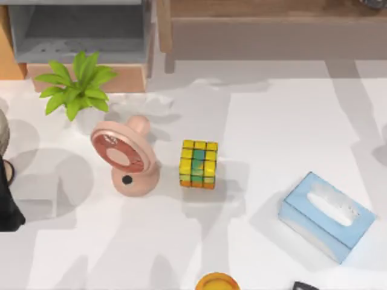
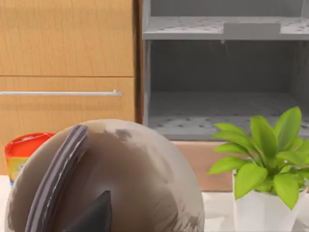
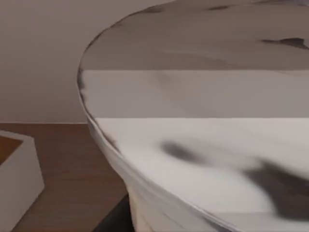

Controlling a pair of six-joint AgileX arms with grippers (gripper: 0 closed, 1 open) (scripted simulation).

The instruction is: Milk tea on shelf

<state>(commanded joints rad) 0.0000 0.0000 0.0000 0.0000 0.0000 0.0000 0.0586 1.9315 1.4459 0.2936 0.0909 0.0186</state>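
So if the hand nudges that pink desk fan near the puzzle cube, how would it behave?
The pink fan would probably tip rather than slide: in the top view its wide round head sits above a smaller round base. It looks like light, rigid plastic, so a gentle push may move it easily. If it topples rightward, it could strike the puzzle cube, which stands close by.

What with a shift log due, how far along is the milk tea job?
Done: milk tea is off the table; it looms over brown wood, apparently the shelf. In hand: placing it; contact unclear. Left: release, retreat. Left arm is parked at the table's left edge.
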